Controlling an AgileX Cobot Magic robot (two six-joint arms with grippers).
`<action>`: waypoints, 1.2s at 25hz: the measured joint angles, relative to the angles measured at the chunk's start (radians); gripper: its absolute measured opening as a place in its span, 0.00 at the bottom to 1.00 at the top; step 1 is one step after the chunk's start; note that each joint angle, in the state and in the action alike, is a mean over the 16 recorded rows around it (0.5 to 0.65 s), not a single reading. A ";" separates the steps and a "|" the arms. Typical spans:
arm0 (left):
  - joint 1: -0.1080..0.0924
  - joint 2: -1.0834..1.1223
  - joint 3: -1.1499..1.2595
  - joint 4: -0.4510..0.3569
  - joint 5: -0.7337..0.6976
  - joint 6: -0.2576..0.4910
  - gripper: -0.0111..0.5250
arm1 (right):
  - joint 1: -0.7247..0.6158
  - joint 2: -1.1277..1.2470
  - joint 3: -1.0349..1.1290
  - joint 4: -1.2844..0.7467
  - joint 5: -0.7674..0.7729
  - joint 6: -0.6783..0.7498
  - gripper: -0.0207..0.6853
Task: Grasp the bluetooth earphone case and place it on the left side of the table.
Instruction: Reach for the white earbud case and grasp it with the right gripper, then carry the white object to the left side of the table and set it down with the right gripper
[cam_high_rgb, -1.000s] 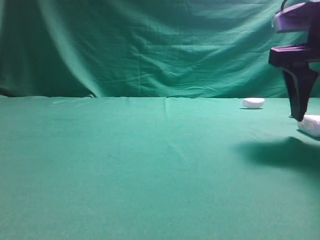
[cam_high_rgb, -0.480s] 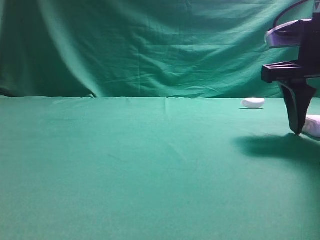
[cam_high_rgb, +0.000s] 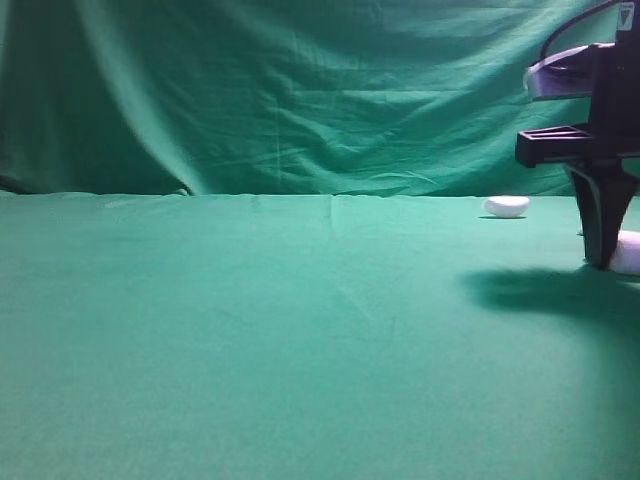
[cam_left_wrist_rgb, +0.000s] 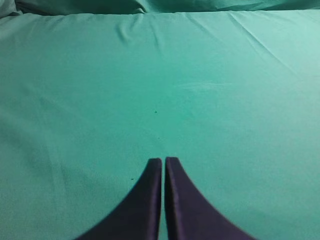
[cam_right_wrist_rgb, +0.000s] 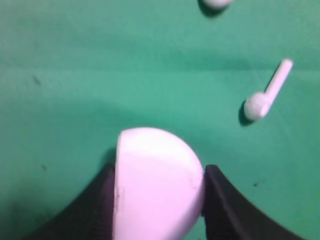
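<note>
You've got matt, lightly creased green cloth on the table (cam_high_rgb: 250, 330). Bluetooth earphone case (cam_right_wrist_rgb: 157, 182) looks like smooth white plastic; right gripper (cam_right_wrist_rgb: 157, 200) fingers (cam_right_wrist_rgb: 220, 200) are dark and matt.

No legible text, label or number anywhere, except a small label with a 7 on the right arm.

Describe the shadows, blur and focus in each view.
Exterior high: dim and soft, a dark shadow on the table under the right gripper. Left wrist: evenly lit, fairly sharp, left gripper dark. Right wrist: the bluetooth earphone case is blurred and washed out; the earbud casts a small shadow.
</note>
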 joint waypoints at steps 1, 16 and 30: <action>0.000 0.000 0.000 0.000 0.000 0.000 0.02 | 0.015 0.001 -0.034 0.001 0.014 -0.006 0.48; 0.000 0.000 0.000 0.000 0.000 0.000 0.02 | 0.468 0.233 -0.581 0.029 0.053 -0.073 0.48; 0.000 0.000 0.000 0.000 0.000 0.000 0.02 | 0.654 0.574 -0.806 0.042 -0.059 -0.075 0.49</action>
